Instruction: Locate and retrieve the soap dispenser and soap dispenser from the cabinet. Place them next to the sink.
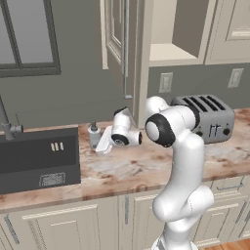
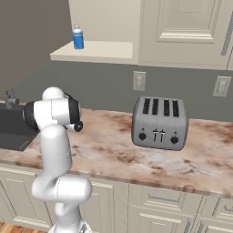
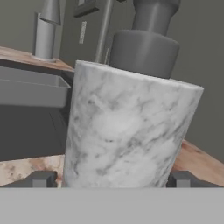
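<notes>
Now the gripper (image 3: 113, 179) stands open around the grey soap dispenser (image 3: 127, 127), upright on the counter (image 1: 146, 166) beside the sink (image 1: 39, 156).

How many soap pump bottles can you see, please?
2: the pale grey marble bottle on the counter beside the dark sink; the bright blue bottle on the beige cabinet shelf.
</notes>
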You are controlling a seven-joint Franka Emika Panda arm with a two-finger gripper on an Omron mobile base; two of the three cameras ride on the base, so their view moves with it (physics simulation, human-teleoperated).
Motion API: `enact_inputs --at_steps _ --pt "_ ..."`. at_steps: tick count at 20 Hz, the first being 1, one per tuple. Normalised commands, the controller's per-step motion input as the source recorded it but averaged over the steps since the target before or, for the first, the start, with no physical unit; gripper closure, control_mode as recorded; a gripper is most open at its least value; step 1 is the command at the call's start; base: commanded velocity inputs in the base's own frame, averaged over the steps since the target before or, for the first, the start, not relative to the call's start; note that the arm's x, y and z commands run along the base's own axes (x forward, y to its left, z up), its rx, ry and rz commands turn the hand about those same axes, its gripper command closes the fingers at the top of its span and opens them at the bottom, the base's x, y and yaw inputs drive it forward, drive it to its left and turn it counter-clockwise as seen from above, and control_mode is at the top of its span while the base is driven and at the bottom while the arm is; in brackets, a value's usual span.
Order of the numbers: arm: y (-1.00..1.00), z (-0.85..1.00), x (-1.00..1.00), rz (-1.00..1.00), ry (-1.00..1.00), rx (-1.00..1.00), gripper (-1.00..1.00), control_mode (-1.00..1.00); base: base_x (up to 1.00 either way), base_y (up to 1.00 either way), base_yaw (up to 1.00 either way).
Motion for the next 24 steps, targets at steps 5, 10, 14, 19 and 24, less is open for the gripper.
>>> enact_inputs --at_steps 5,10,14,19,24 --pt "-0.13 0.13 -0.05 -0.01 -0.05 -0.02 -1.0 -1.0 0.0 0.0 0.0" --pt "-0.26 0.26 0.0 -0.05 0.01 -0.06 -1.0 -1.0 0.0 0.0 0.0" --pt "-0.29 0.16 -0.03 -0.06 0.08 -0.09 -1.0 -1.0 0.0 0.0 0.0" --pt "-0.42 0.18 -0.05 -0.12 0.16 -0.12 -1.0 -1.0 0.0 0.0 0.0" --pt "-0.4 0.26 -0.11 -0.15 0.17 -0.14 -1.0 -1.0 0.0 0.0 0.0"
